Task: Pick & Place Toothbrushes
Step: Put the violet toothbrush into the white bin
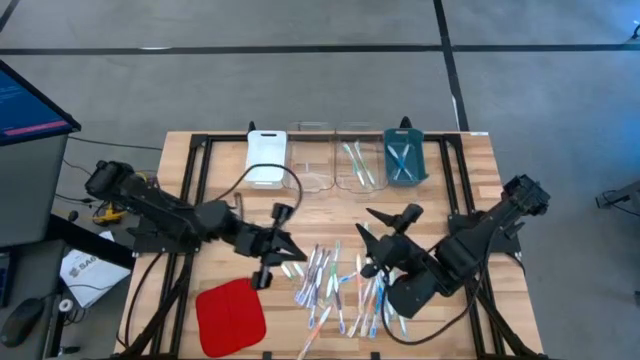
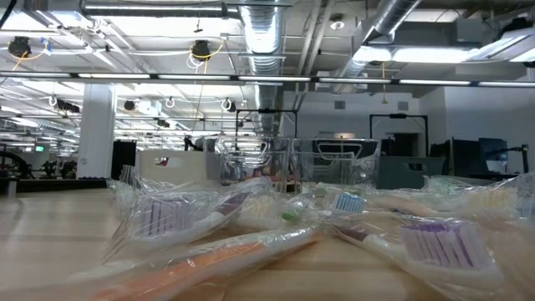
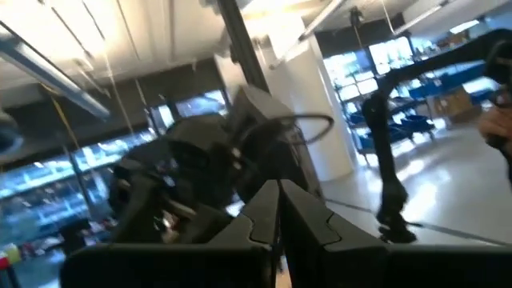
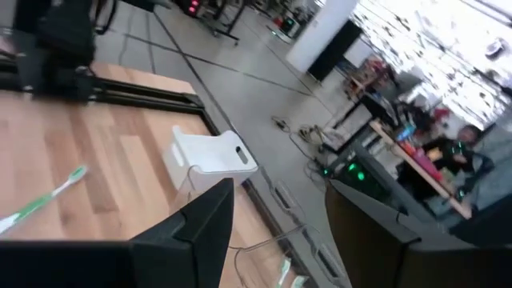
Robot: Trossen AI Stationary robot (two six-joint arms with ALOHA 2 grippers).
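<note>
Several toothbrushes (image 1: 340,288) lie in a loose pile on the wooden table near its front edge; in the low view they show close up in clear wrappers (image 2: 251,226). My left gripper (image 1: 292,252) hovers just left of the pile, shut, with nothing visible between its fingers (image 3: 278,210). My right gripper (image 1: 374,226) hangs over the pile's far right side, open and holding nothing (image 4: 280,232). Two green toothbrushes lie just left of the pile. More toothbrushes lie in a clear tray (image 1: 357,160) and in a teal tray (image 1: 403,158).
Along the far edge stand a white tray (image 1: 267,158), a clear tray (image 1: 312,155), the clear tray with brushes and the teal tray. A red square pad (image 1: 230,315) lies at the front left. A black cable (image 1: 262,175) loops over the table near the white tray.
</note>
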